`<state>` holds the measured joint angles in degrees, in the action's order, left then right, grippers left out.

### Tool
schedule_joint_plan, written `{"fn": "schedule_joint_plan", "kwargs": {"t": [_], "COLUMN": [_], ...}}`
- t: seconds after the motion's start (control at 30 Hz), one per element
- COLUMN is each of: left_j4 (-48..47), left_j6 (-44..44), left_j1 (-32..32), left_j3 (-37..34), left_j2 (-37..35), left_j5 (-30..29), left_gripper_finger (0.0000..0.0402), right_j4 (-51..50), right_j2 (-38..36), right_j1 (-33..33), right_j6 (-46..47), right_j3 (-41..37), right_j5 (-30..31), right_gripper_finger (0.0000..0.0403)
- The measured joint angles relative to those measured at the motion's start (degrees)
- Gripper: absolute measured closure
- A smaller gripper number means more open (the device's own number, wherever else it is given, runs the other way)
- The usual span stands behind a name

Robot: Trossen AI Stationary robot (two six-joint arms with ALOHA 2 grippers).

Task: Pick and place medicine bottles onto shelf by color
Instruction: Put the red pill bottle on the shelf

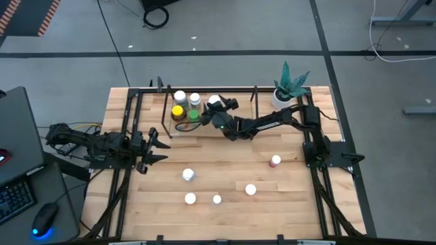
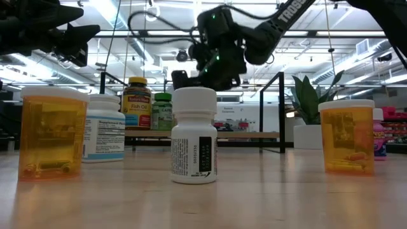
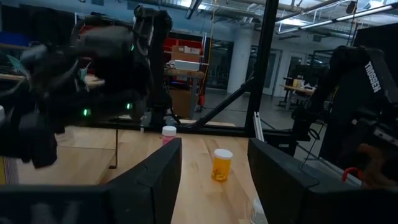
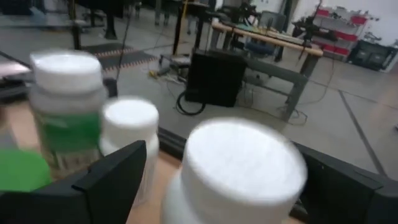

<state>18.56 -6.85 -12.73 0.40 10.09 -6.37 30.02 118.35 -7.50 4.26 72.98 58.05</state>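
Observation:
The shelf stands at the table's far edge. On its left part stand medicine bottles with white, white, yellow and green caps. Another white-capped bottle stands upright on the shelf beside them. My right gripper is open, one finger on each side of this bottle's cap and apart from it. More bottles stand on the table: several white-capped ones and a pink-capped one. At the table's left my left gripper waits open, holding nothing.
A potted plant stands at the far right corner, next to the shelf. The shelf's black rods rise around my right gripper. Bare wood lies between the shelf and the loose bottles. A laptop sits off the table's left.

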Motion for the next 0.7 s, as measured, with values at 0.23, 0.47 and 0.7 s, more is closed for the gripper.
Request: {"fn": "schedule_joint_plan", "kwargs": {"t": [0.23,0.47,0.7], "left_j4": [-0.02,-0.02,-0.02], "left_j6": [0.0,0.0,0.0], "left_j1": [0.0,0.0,0.0], "left_j3": [-0.01,-0.02,-0.02], "left_j2": [0.01,0.01,0.02], "left_j5": [0.0,0.0,0.0], "left_gripper_finger": [0.0208,0.0213,0.0207], "right_j4": [-0.47,-7.5,-14.49], "right_j2": [-3.89,-9.4,-13.86], "right_j1": [0.23,0.91,3.77], "right_j6": [-3.1,-4.3,-4.33], "right_j3": [0.97,0.97,0.99], "right_j5": [-0.72,-5.42,-6.65], "right_gripper_finger": [0.0017,0.0024,0.0044]}}
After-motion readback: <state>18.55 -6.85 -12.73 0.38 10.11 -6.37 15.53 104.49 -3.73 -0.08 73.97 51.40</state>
